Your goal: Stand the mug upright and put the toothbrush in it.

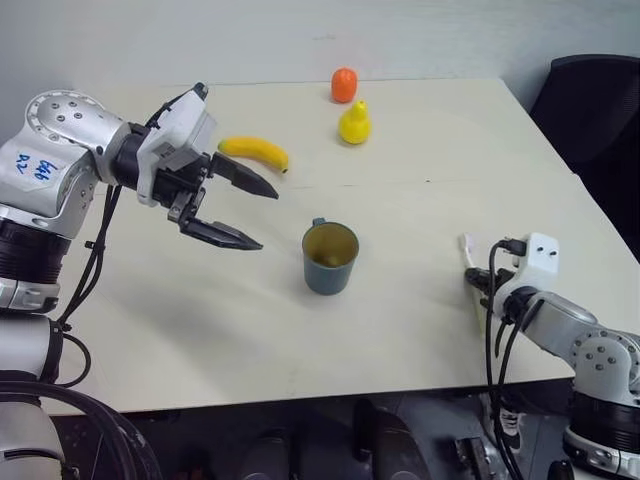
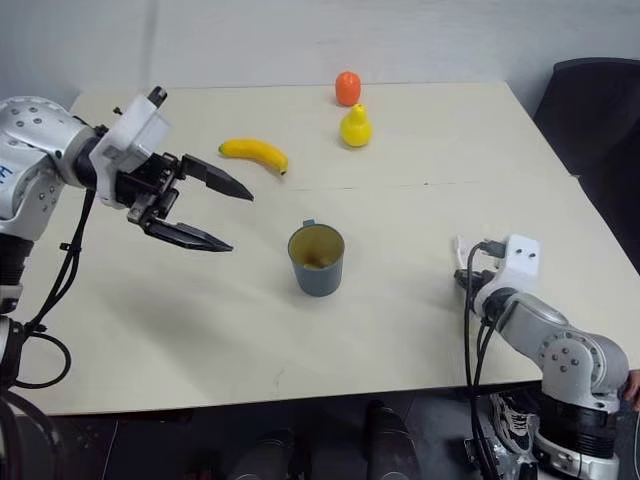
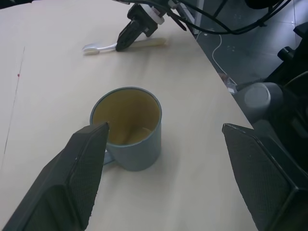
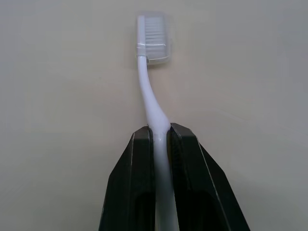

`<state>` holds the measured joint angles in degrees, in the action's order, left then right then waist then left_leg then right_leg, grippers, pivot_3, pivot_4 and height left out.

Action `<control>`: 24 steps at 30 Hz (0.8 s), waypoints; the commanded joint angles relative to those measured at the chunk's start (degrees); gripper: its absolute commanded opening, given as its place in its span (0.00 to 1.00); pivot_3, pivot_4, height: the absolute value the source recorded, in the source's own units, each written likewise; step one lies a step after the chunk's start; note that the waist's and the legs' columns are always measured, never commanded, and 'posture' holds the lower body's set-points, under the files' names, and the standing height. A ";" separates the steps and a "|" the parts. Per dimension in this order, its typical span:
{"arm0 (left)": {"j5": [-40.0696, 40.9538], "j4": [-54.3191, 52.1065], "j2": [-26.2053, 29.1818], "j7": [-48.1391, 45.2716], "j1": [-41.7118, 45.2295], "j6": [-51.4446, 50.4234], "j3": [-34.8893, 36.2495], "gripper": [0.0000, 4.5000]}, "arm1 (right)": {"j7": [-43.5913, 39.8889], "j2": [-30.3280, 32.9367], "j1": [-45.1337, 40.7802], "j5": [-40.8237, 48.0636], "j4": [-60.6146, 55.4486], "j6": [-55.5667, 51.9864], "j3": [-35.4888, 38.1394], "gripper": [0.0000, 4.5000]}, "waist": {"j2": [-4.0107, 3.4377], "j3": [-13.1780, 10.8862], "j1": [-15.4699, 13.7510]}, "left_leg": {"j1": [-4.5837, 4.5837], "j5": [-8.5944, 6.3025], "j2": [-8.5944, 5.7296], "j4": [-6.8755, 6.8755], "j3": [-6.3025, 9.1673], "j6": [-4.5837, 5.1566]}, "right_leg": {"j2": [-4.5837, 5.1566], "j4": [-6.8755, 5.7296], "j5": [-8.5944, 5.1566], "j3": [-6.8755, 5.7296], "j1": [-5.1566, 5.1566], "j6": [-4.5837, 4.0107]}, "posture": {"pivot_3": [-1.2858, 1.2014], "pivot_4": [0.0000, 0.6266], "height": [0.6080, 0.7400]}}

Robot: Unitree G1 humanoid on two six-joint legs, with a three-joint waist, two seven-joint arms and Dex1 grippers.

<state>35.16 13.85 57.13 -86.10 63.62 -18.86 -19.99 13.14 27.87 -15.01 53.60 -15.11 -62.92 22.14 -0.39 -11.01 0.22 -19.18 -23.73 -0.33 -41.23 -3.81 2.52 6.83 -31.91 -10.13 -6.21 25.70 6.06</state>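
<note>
The dark teal mug (image 1: pixel 330 258) stands upright in the middle of the table, its tan inside facing up. My left gripper (image 1: pixel 266 218) hovers open above the table to the mug's left, pointing toward it, with nothing between its fingers. The white toothbrush (image 4: pixel 147 82) lies flat on the table near the right front edge, with a clear cap over its bristled head (image 1: pixel 467 245). My right gripper (image 4: pixel 160 132) is shut on the toothbrush handle, low at the table surface. The left wrist view also shows the mug (image 3: pixel 127 127) and the right gripper (image 3: pixel 126 38) on the toothbrush beyond it.
A banana (image 1: pixel 255 152) lies behind the left gripper. A yellow pear (image 1: pixel 354 123) and an orange fruit (image 1: pixel 343 85) stand at the table's far side. A black chair (image 1: pixel 590 110) is off the table's right edge. Bare tabletop separates mug and toothbrush.
</note>
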 commanded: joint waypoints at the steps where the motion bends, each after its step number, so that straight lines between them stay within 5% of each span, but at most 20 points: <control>1: -0.94 -0.18 0.23 -5.57 -0.89 -1.49 4.17 0.88 | -3.83 0.60 -0.32 -3.55 -2.91 2.70 -2.77 0.03 | 0.00 0.00 0.08 | 0.00 -0.01 0.02 0.00 -0.03 -0.03 | -0.04 0.00 0.00 0.03 0.00 -0.01 | 0.52 0.24 1.00; 8: 1.59 -2.42 2.52 -0.42 -8.56 -10.88 13.12 0.88 | -11.16 -6.31 -16.99 -8.08 -9.05 17.61 -9.03 0.03 | -0.13 -0.08 1.52 | -0.17 0.06 0.00 -0.04 -0.47 -0.20 | -0.21 -0.28 0.10 0.40 0.76 -0.14 | 0.52 0.24 1.00; 14: 0.14 -6.33 2.80 2.97 -15.57 -13.52 17.86 0.88 | -14.40 -22.30 -29.38 -13.53 -2.12 28.19 -19.15 0.03 | -0.12 -0.07 1.66 | -0.14 0.09 0.08 0.09 -0.48 -0.58 | -0.39 -0.56 -0.13 0.24 0.93 -0.54 | 0.52 0.24 1.00; 18: -0.60 -6.66 2.43 3.47 -15.76 -14.47 18.72 0.88 | -16.18 -28.64 -30.44 -18.21 1.52 32.87 -23.92 0.03 | -0.10 -0.06 1.39 | -0.18 0.10 0.01 0.06 -0.69 -0.60 | -0.32 -0.60 -0.15 0.15 0.91 -0.56 | 0.52 0.24 1.00; 24: -1.12 -7.87 1.61 4.45 -15.30 -15.80 19.38 0.88 | -20.65 -28.26 -25.27 -21.16 -1.04 32.52 -27.89 0.03 | -0.08 -0.05 1.65 | -0.16 0.04 -0.04 0.17 -0.70 -0.67 | -0.31 -0.58 -0.16 0.02 0.91 -0.59 | 0.52 0.24 1.00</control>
<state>34.23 7.23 58.64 -81.97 47.42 -34.40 -2.82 -6.16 -0.94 -40.67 32.66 -12.62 -31.02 -5.52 -0.47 -11.06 1.87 -19.32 -23.70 -0.35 -41.04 -4.51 1.83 6.49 -32.49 -10.32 -6.23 26.62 5.43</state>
